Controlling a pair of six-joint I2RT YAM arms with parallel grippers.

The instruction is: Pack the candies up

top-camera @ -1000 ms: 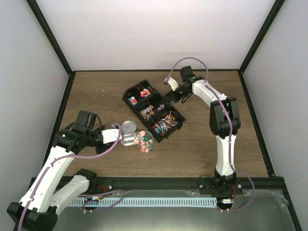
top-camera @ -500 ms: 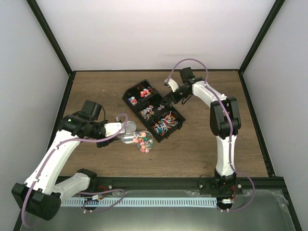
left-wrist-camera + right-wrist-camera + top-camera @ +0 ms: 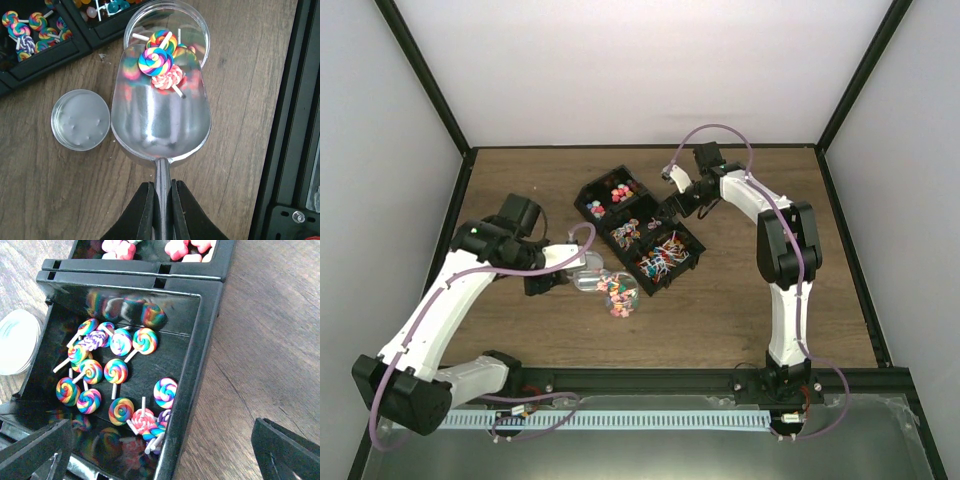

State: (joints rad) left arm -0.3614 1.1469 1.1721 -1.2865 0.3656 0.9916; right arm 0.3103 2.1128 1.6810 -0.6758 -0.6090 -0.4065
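Observation:
My left gripper (image 3: 162, 202) is shut on the thin handle of a metal scoop (image 3: 160, 120). A few swirl lollipop candies (image 3: 159, 62) lie at the scoop's front lip, which reaches over the mouth of the clear round jar (image 3: 197, 30). In the top view the left gripper (image 3: 556, 276) and scoop (image 3: 586, 281) sit just left of the jar (image 3: 621, 293), which holds coloured candies. My right gripper (image 3: 160, 455) hovers open over a tray compartment full of lollipop candies (image 3: 116, 371); in the top view the right gripper (image 3: 672, 200) is at the tray's far right side.
The black compartment tray (image 3: 603, 210) lies diagonally mid-table with several candy kinds. The jar's round lid (image 3: 80, 120) rests flat on the wood on the far side of the scoop. A black rail (image 3: 295, 125) runs along the right of the left wrist view.
The left arm has lifted and swung its elbow and wrist toward the far side, keeping the scoop at the jar's mouth. The right arm has barely moved.

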